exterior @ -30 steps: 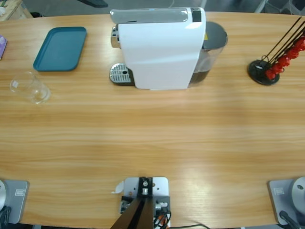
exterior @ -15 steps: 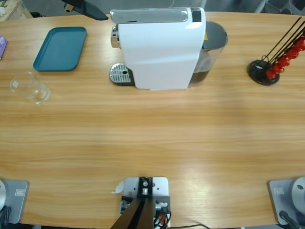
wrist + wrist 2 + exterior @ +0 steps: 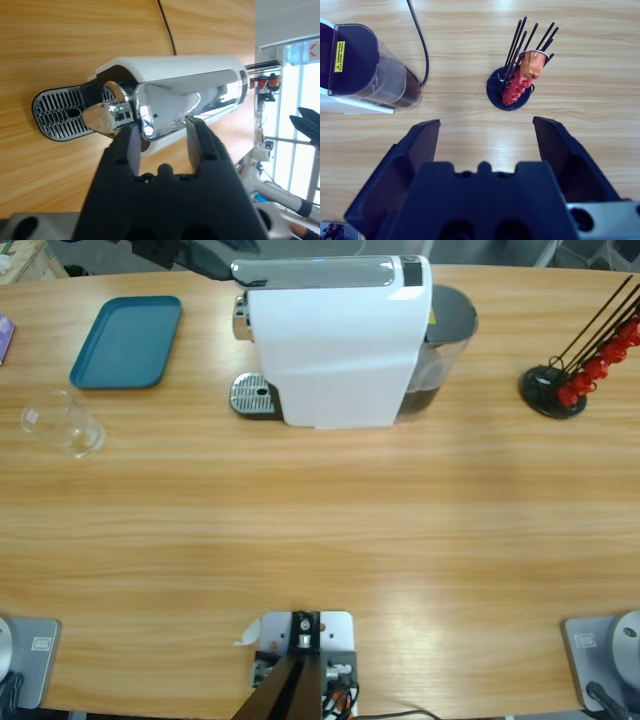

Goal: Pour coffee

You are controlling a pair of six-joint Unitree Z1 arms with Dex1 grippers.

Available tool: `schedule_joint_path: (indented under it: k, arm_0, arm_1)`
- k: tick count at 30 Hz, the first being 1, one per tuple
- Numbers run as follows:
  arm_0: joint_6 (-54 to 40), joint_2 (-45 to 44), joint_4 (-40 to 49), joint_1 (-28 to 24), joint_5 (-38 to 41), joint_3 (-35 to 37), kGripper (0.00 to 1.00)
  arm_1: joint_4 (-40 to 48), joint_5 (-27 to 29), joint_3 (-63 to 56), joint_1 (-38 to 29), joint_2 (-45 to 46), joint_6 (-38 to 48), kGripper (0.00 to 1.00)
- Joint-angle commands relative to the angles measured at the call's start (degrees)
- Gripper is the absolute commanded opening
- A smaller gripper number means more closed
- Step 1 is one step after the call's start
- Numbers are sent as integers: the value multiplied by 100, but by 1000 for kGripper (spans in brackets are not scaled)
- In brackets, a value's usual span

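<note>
Risk: left tool [image 3: 160,145], jaws part open astride the chrome lever [image 3: 190,107] of the white coffee machine [image 3: 335,340] at the tabletop's far edge, could slip off the shiny lever w/o a square grip. Drip tray [image 3: 252,395] has no cup under the spout; the clear glass [image 3: 65,423] sits well apart nr the left edge, by the teal tray [image 3: 127,340]. Right tool [image 3: 485,145] wide open, holding nothing, above the capsule stand [image 3: 512,85]. Coffee: none visible yet, so can't say how it looks.
</note>
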State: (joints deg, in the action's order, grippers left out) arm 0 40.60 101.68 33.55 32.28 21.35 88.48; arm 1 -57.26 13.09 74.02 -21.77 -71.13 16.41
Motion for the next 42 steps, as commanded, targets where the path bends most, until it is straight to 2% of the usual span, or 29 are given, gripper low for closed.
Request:
schedule_joint_path:
  k: [1, 14, 22, 28, 29, 30, 31, 32, 34, 38, 42]
  arm_0:
    - [-9, 340, 61, -29, 71, -221, 16]
    - [-227, 192, 6, 22, 36, -119, 0]
    - [-198, 90, -68, 173, 89, 570, 0]
    - [-179, 18, -68, 226, 291, 583, 0]
    - [-167, 24, -68, 226, 379, 583, 104]
    - [-158, 38, -68, 226, 433, 579, 615]
    - [-167, 52, -68, 226, 509, 561, 919]
    - [-183, 55, -68, 226, 560, 535, 990]
    - [-334, 20, -75, 233, 660, 523, 996]
    - [-1960, -535, -94, 318, 553, 516, 996]
    - [-3053, -1005, -94, 355, 537, 322, 996]
  arm_1:
    - [95, -122, -263, 77, 125, 64, 849]
    - [206, -175, -362, 77, 117, 64, 849]
    - [243, -222, -387, 77, 108, 73, 849]
    - [250, -228, -415, 77, 143, 73, 849]
    - [250, -231, -423, 77, 143, 73, 849]
    - [255, -236, -427, 77, 146, 73, 849]
    - [268, -236, -425, 77, 159, 78, 850]
    - [276, -231, -422, 77, 178, 82, 861]
    - [276, -215, -415, 77, 201, 80, 894]
    - [252, -201, -423, 77, 264, 82, 928]
    - [259, -192, -432, 77, 284, 91, 950]
